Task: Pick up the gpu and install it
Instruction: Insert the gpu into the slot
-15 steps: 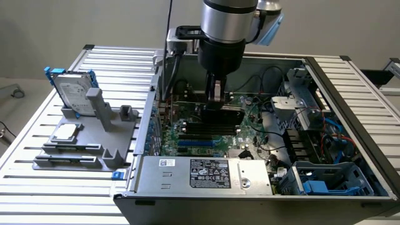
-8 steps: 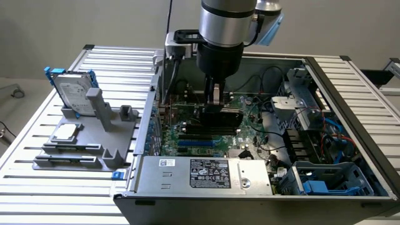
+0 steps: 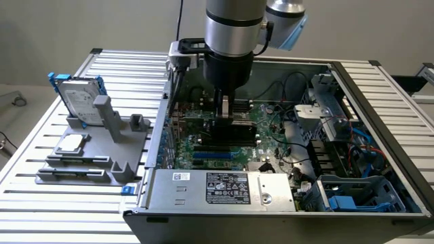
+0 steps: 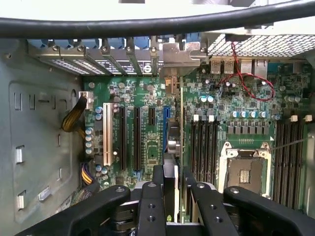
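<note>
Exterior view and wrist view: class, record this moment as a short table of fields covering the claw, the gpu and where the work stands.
claw: shut on the gpu, inside the open computer case
gpu: on edge between the claw's fingers, above the expansion slots of the motherboard
gpu bracket: at the row of rear slot covers
seated in slot: cannot tell
outside the case: hard drive on a grey stand, at the exterior view's left

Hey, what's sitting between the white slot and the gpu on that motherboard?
In the wrist view, two long black slots and a blue slot lie between the white slot and the gpu, which is seen edge-on.
</note>
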`<action>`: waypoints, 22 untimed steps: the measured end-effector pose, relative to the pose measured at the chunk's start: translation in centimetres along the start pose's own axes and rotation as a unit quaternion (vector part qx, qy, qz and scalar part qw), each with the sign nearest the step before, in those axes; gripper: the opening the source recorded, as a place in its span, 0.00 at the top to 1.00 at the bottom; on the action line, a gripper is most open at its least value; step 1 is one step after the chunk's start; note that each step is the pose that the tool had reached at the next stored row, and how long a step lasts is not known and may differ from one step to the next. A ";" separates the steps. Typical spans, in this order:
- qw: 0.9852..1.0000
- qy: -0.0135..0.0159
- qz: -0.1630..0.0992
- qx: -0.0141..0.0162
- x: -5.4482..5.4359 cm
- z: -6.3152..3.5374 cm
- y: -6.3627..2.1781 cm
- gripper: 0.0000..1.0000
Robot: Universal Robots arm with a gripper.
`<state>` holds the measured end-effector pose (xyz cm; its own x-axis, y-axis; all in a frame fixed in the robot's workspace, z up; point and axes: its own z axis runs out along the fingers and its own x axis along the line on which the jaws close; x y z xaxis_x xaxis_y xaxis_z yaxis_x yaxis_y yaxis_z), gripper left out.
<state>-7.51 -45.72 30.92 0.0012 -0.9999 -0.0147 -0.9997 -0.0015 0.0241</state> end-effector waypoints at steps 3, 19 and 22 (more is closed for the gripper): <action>1.000 0.000 0.000 0.007 0.1 0.24 0.63 0.74; 1.000 0.000 -0.001 0.015 0.3 1.49 1.00 0.74; 1.000 0.000 -0.001 0.015 0.3 1.56 1.00 0.74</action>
<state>-8.55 -45.99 29.37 0.0024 -0.9999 -0.0148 -1.0000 -0.0023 -0.0065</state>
